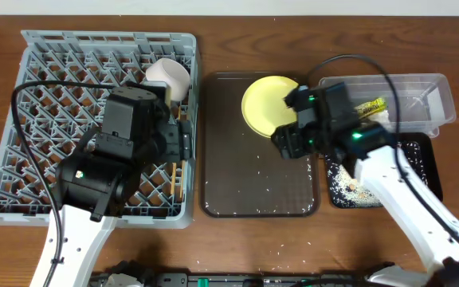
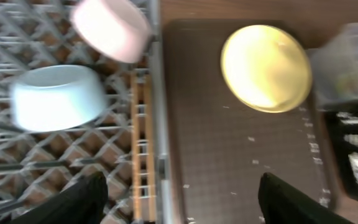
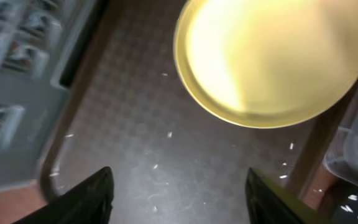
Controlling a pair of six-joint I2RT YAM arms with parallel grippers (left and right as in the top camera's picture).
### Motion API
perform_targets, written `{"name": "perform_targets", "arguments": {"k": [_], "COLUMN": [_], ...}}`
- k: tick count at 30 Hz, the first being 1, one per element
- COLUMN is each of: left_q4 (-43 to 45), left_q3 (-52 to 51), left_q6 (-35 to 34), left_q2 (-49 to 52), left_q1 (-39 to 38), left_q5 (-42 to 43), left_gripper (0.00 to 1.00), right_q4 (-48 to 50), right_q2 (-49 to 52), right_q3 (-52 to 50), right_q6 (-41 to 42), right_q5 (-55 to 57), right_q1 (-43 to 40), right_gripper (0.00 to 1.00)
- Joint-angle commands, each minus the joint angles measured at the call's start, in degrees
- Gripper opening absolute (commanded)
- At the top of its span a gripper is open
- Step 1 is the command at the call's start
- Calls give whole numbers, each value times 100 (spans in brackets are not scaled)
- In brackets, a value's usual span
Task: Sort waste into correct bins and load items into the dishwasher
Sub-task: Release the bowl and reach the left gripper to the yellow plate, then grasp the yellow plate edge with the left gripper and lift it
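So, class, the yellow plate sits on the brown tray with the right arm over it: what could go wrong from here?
1. The right fingers stand apart just short of the yellow plate. They might slip on its low rim, or shove it into the clear tub.
2. Dragging the plate could sweep the rice crumbs off the brown tray.

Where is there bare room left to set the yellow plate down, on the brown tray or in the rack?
Free: the brown tray in its near half, between the yellow plate and its front rim, only crumbs there; the far-left cells of the rack. Crowded: the rack's right edge, with white bowl, blue bowl and chopsticks.
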Motion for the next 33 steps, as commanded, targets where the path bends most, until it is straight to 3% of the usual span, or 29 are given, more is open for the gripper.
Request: {"name": "perform_targets", "arguments": {"k": [1,6,8,17,29,33], "left_q4": [39,343,723,2579,4142,4391], "left_q3": [-2,-2,-2,0,0,0], "left_q6": [-31,-170,-195,-610,-1318,-1464], "left_q2": [184,872,1394,3189,4776,5115], "left_q1": [-2,-15,-70,-520,-573,-728], "left_q5": [697,1095,1427,1257,1023,835], "left_gripper": [75,72,69,64,63,55], "right_q4": [122,-90,-415,-1462,-1840,-1858], "right_q2": [83,-68,-413,-2033,-2057,-2048], "right_q3": [-4,31,31,28,28,26], "right_q6": [688,1032,1213,1617,1788,1790], "right_q5": [745,332,332,352,289,289], "right_q1": [63,22,-94,-688,-710,-710], "right_gripper": [70,70,73,91,93,93]}}
